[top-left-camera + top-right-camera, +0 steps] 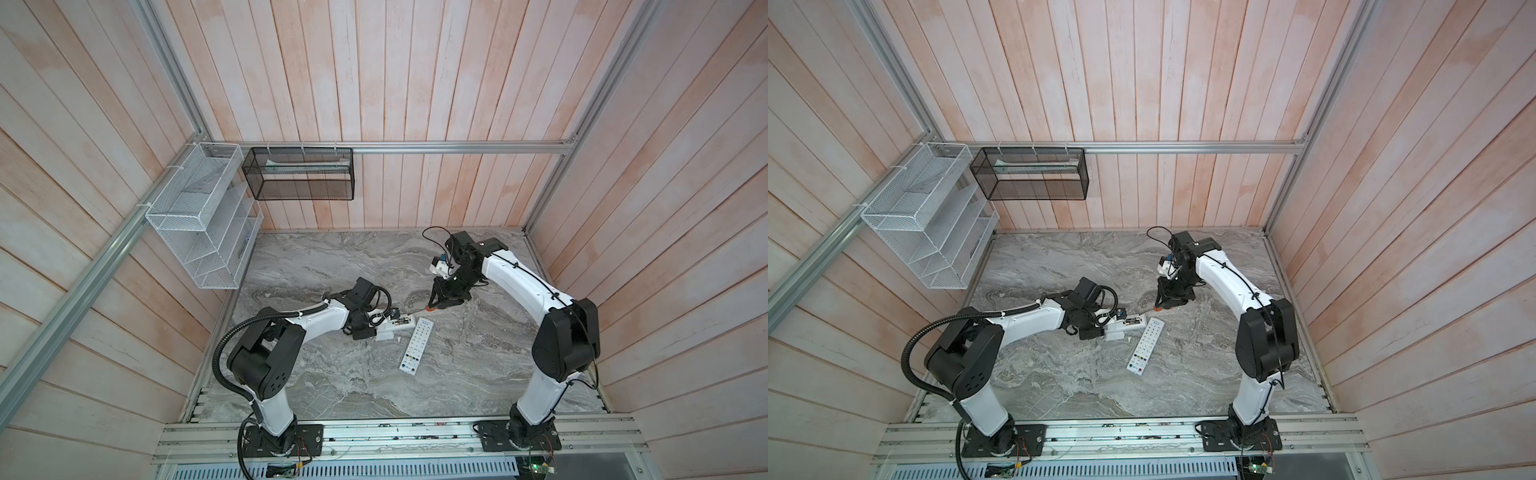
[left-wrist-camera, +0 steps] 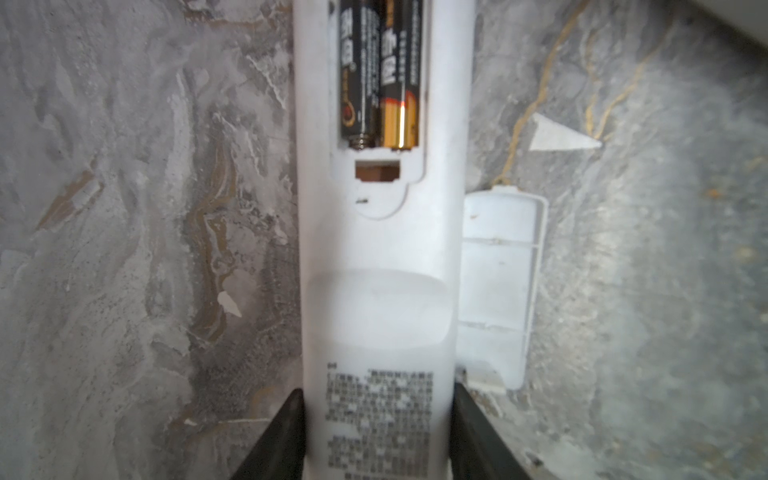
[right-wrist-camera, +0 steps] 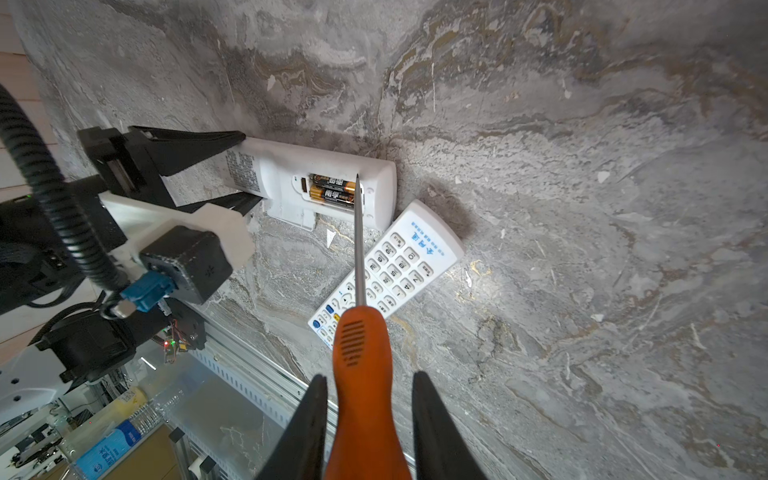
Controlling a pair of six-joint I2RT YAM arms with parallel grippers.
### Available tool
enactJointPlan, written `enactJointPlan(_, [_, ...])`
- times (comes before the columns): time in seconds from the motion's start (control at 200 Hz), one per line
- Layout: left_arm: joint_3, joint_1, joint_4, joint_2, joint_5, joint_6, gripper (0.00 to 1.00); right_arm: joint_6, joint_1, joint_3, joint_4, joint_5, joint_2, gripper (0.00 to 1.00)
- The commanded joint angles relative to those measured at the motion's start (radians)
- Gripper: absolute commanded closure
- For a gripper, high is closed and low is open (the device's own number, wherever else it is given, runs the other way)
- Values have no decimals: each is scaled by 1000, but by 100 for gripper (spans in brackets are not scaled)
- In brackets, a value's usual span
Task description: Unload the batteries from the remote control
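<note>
A two-armed robot works over a grey marble tabletop inside a wood-panelled booth. Just below the centre of a top view, the left gripper is closed partway on a white remote. One dark jaw presses against each long side of its printed end, holding it flat on the marble with its back facing up. The battery bay is open, and two batteries, dark with gold-coloured ends, lie side by side in it. The battery cover is off and rests on the table just beside the remote.

From the right of the frame the right gripper reaches in, clamped tight around the orange handle of a screwdriver. Its thin metal shaft points at the far end of the bay, with the tip at the batteries' ends. Whether it touches them I cannot tell.

A second remote lies buttons up just beside the first one's free end, toward the lower centre of the frame. Its back is hidden.

The job looks partly done: the cover is off, the remote is braced and the tool is lined up. No battery is out yet, and none lies loose on the table. Levering both out is left, and perhaps the second remote after that
</note>
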Motion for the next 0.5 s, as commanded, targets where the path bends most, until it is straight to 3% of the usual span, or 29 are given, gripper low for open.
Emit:
enactJointPlan(0.0, [-15,-28,-48,24,99,3,72,-31,5,-27,1,-1,-9,100])
enactJointPlan(0.495, [-23,-28,-47,19,99,7,72,-46,6,-44,-2,-36,-109,100])
